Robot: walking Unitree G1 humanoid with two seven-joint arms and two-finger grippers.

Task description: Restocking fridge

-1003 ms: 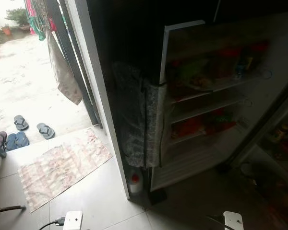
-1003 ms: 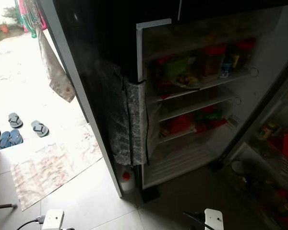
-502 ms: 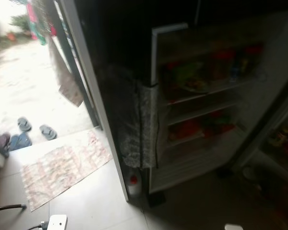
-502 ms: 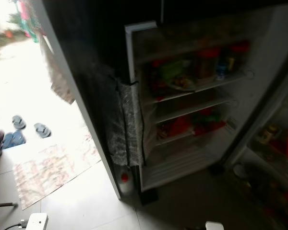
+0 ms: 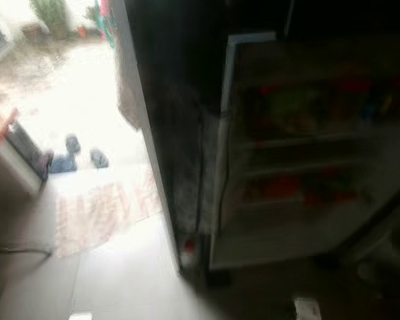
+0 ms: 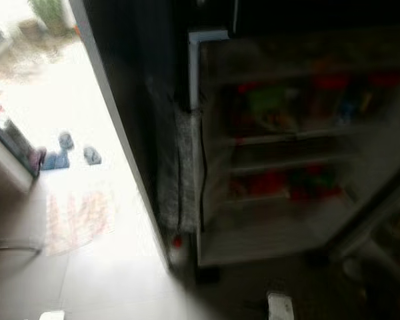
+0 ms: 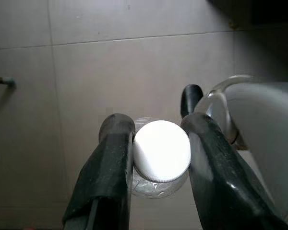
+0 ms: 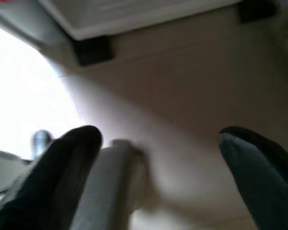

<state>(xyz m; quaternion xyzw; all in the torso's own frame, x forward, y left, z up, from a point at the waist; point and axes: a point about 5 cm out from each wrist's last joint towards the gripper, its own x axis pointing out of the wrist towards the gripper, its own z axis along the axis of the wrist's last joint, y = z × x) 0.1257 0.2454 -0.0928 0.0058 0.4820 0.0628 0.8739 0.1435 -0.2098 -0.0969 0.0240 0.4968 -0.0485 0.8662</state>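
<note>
Left pincer (image 7: 156, 143) grips white-capped bottle (image 7: 162, 151) — fridge (image 5: 307, 147) open.

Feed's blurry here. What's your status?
Left gripper shut on white-capped bottle. Right gripper open, empty. Fridge open ahead, shelves stocked. Path looks clear.

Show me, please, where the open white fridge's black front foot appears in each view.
Left eye view: black front foot, low centre, under the open white fridge's near corner.
Right eye view: same place, low centre.
Right wrist view: dark block beneath the fridge's pale base.
Left wrist view: cannot tell; left gripper grips a white-capped clear bottle.
Shared landmark: pale floor tiles.
</note>
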